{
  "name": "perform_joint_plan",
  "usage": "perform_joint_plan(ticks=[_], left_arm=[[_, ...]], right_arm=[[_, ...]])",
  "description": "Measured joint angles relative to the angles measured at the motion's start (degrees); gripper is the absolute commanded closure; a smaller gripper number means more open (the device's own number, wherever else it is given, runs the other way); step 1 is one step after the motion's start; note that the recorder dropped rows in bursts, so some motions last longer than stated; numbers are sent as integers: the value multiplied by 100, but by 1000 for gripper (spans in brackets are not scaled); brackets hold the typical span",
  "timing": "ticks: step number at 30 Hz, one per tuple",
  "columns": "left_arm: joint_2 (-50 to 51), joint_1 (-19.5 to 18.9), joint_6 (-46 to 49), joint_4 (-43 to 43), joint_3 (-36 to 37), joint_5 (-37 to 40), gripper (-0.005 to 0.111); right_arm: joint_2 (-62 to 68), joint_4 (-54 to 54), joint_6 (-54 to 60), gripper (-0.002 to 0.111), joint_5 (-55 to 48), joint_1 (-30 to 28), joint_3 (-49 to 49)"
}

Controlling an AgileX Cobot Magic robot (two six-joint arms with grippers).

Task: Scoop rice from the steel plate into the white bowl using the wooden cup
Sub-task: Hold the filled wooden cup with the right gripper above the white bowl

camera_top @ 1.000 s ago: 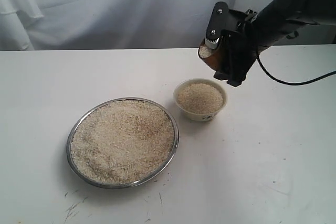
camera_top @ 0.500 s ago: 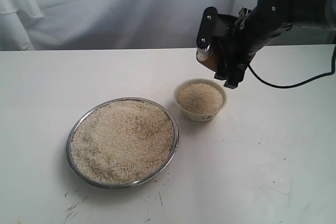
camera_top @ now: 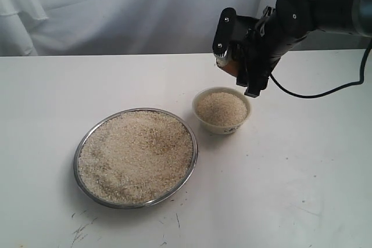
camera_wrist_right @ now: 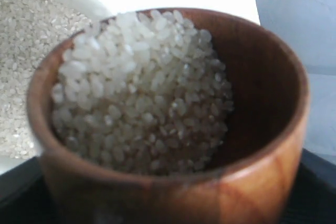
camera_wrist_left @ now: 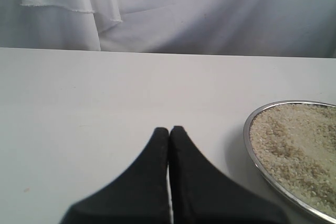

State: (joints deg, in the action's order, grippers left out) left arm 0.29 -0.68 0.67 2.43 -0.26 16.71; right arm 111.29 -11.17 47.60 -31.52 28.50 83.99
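Rice (camera_wrist_right: 142, 93) fills the small, round, red-brown wooden cup (camera_top: 228, 67) almost to the top. The grains pile up on the side that tips down. The black right gripper (camera_top: 238, 59) holds this wooden cup up in the air, with one finger on each side of it. The cup leans over.

Just under the right gripper sits the small, round white bowl (camera_top: 223, 125) on the white table (camera_top: 302, 178). It is full of rice too. The cup does not touch the bowl.

Farther from the right gripper, down on the table, lies the big, flat, shiny steel plate (camera_top: 195, 154). It has a wide heap of rice on it.

The black left gripper (camera_wrist_left: 169, 130) is well above the table. Its two fingers are pressed together and hold nothing. The rim of the plate is near it, off to one side, and does not touch it.
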Motion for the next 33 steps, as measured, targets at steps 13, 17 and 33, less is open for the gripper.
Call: perform_joint_plan(ticks=[13, 17, 33], left_arm=[[0, 0, 0, 0, 0, 0, 107], [0, 0, 0, 0, 0, 0, 107], [0, 0, 0, 0, 0, 0, 107]], right_arm=[[0, 385, -211, 108, 446, 0, -13], [0, 459, -211, 108, 470, 0, -13], [0, 742, -222, 108, 453, 0, -13]])
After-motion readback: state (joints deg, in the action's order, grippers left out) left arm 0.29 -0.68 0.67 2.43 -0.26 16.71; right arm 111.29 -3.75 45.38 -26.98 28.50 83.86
